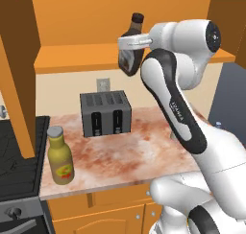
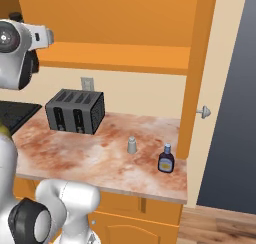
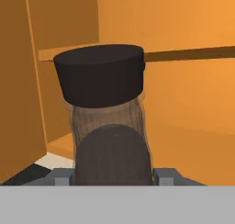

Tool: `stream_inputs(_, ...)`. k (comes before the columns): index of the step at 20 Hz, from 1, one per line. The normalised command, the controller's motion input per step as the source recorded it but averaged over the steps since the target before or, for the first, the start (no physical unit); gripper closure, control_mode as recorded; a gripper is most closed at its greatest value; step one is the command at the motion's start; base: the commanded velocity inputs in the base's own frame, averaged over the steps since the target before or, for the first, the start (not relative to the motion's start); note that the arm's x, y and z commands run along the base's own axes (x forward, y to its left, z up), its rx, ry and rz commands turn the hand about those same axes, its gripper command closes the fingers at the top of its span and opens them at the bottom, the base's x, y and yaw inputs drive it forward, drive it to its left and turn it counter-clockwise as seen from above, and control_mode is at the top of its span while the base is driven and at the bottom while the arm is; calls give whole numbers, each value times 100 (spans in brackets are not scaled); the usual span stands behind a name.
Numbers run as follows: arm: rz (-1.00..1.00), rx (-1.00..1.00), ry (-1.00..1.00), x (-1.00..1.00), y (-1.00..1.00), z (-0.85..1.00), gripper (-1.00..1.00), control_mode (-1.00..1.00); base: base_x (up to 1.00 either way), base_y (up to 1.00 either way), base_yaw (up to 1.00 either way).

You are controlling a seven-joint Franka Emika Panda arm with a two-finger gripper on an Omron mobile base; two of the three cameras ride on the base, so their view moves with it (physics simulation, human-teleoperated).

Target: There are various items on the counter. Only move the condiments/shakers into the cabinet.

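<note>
The dark brown squeeze bottle (image 1: 130, 48) is held aloft by the gripper (image 1: 129, 42), tilted, in front of the shelf board of the orange wall cabinet (image 1: 96, 58). The bottle is clamped at its middle by the fingers, and its black cap is seen above the hand in the left base view. In the hand view, the bottle (image 3: 110, 140) is seen from the side with its black cap uppermost; the fingertips are largely hidden behind its body, with a grey finger part showing at each side. The cabinet interior (image 3: 183, 94) is seen behind it, with a shelf edge crossing at cap height.

In the right base view, the hand is cut off at the left edge and the bottle cannot be clearly made out.

On the counter (image 2: 95, 158) the tiny grey shaker (image 2: 132, 145) and the small dark blue-purple bottle (image 2: 166, 159) are seen near each other, close to the right end. The dark grey toaster (image 1: 105, 113) is set toward the back wall. An olive-yellow bottle with a grey cap (image 1: 60, 154) is stood upright near the counter's left front edge, beside a dark stove (image 1: 17, 161) that is cut off by the frame.
</note>
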Motion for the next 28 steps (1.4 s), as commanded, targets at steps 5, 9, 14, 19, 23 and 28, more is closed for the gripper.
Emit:
stream_inputs(5, -13, 0, 4, 48, -24, 16, 100, -100, 0, 0, 0)
stream_inputs(9, 0, 0, 11, 56, -20, -2, 100, -100, 0, 0, 0)
stream_inputs(14, 0, 2, 1, 47, -34, -1, 100, -100, 0, 0, 0)
stream_inputs(19, 0, 0, 0, 41, -30, 0, 100, -100, 0, 0, 0)
stream_inputs(23, 0, 0, 0, 55, -8, -8, 100, -100, 0, 0, 0)
stream_inputs(28, 0, 0, 0, 61, -4, -21, 100, -100, 0, 0, 0)
